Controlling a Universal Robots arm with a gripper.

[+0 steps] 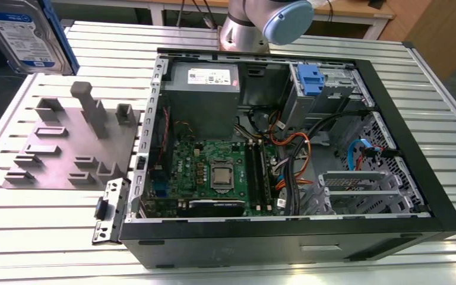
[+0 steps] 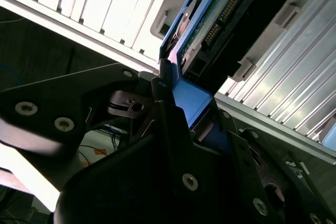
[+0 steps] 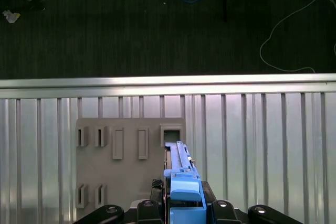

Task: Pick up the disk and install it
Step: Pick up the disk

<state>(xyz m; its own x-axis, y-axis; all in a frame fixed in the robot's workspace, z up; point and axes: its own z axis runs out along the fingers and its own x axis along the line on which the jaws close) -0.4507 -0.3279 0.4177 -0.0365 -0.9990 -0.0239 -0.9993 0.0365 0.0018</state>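
Observation:
The disk [image 1: 18, 35] hangs in the air at the exterior view's far left, above and behind the grey fixture plate [image 1: 62, 142], with its white-and-blue label facing the camera and its blue carrier frame along one edge. In the first wrist view the disk [image 3: 181, 182] is seen edge-on, and my gripper [image 3: 184, 211] is shut on it over the fixture plate [image 3: 121, 166]. In the second wrist view the black fingers [image 2: 170, 114] clamp the blue frame of the disk [image 2: 220, 19], whose connector side shows.
An open computer case [image 1: 418, 142] lies on the slatted metal table [image 1: 450, 89]. It holds a motherboard [image 1: 212, 172], a grey power supply [image 1: 204, 89], cables and a drive cage with a blue tab [image 1: 311, 80]. The arm's base [image 1: 268, 21] stands behind the case.

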